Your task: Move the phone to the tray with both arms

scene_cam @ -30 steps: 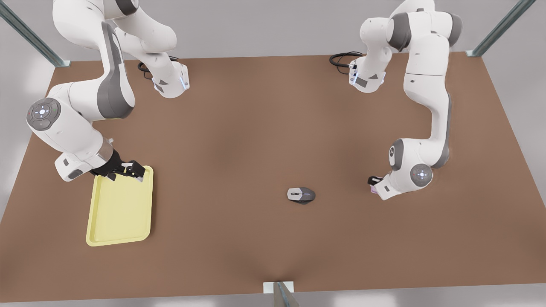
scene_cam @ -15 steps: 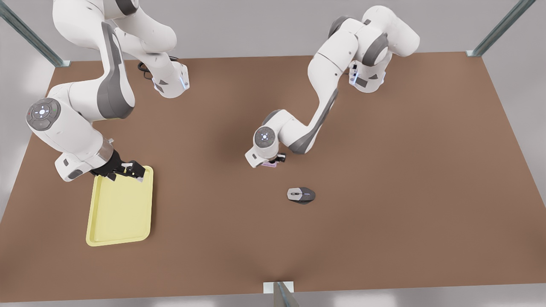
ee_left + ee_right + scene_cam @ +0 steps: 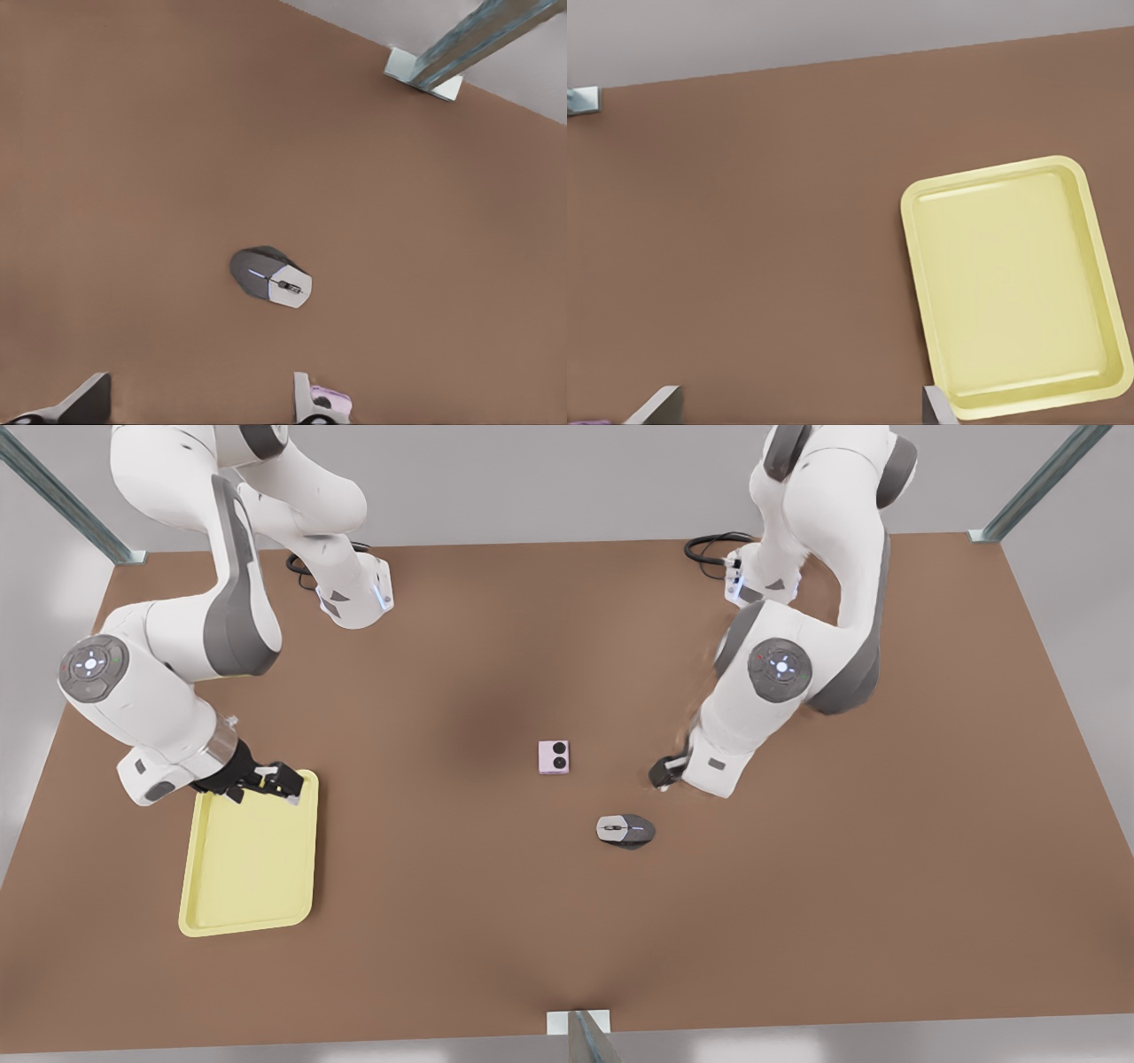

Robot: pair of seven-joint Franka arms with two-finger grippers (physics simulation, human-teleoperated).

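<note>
The pale pink phone [image 3: 554,757] lies flat on the brown table near its middle, its two black circles facing up, and nothing holds it. My left gripper [image 3: 664,772] hovers a short way off, toward the front view's right, open and empty. In the left wrist view its fingers [image 3: 89,403] stand wide apart, and a bit of the phone [image 3: 330,403] peeks out beside one of them. The pale yellow tray [image 3: 250,855] rests at the front view's left. My right gripper [image 3: 266,779] waits at the tray's far rim, open, with the tray [image 3: 1014,288] ahead of it.
A grey computer mouse [image 3: 625,830] lies just in front of the left gripper and to the phone's right; it appears again [image 3: 272,277] in the left wrist view. Black cables [image 3: 709,547] coil by the arm bases at the back. A metal post [image 3: 580,1032] marks the front edge.
The left arm carried the phone from the front view's right to the table's middle, let it go there, and drew back to the right. The right arm barely moved.
</note>
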